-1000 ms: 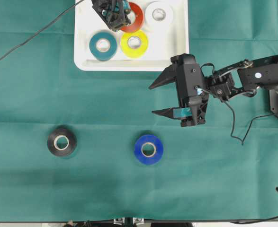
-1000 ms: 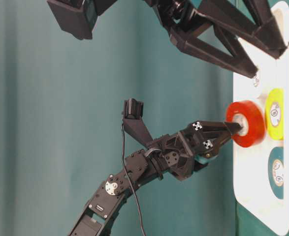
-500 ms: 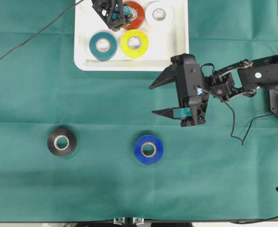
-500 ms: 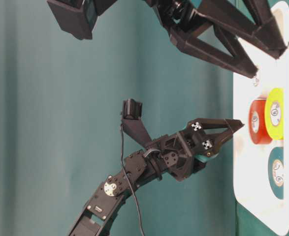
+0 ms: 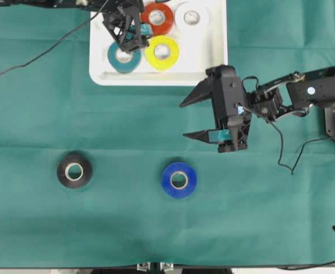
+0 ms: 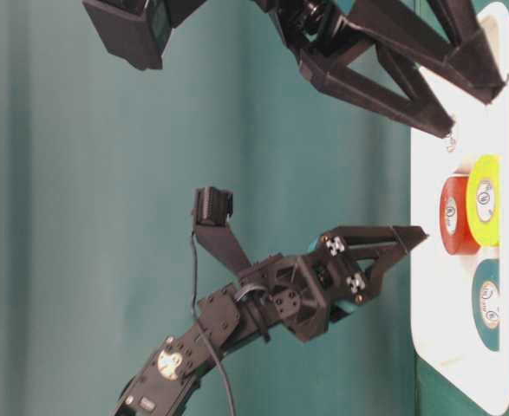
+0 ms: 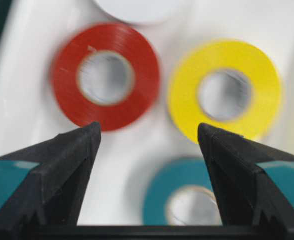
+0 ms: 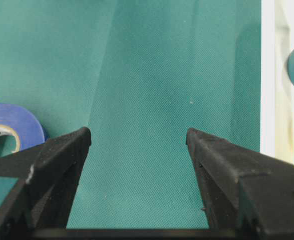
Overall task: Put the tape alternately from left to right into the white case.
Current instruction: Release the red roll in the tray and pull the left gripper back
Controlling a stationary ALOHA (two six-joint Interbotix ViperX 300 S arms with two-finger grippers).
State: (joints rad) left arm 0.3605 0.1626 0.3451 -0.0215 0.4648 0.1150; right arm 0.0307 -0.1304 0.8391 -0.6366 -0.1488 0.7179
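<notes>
The white case (image 5: 213, 63) at the top holds a red roll (image 5: 158, 18), a white roll (image 5: 191, 16), a yellow roll (image 5: 162, 52) and a teal roll (image 5: 123, 56), all lying flat. My left gripper (image 5: 128, 39) hovers open above the case, partly covering the teal roll. In its wrist view, the gripper (image 7: 149, 129) holds nothing, with red (image 7: 69, 95), yellow (image 7: 187, 100) and teal (image 7: 157, 195) below it. A blue roll (image 5: 179, 180) and a black roll (image 5: 74, 170) lie on the green cloth. My right gripper (image 5: 184, 120) stands open and empty above the cloth, up and right of the blue roll (image 8: 21, 125).
Green cloth covers the whole table. The case's near rim (image 8: 267, 75) shows at the right of the right wrist view. A black cable (image 5: 41, 48) trails across the cloth left of the case. The right arm's body (image 5: 304, 97) reaches in from the right edge.
My left gripper let go of the red roll, which now lies flat in the case. It opened wide and drew back over the teal roll. The right arm has not moved.
</notes>
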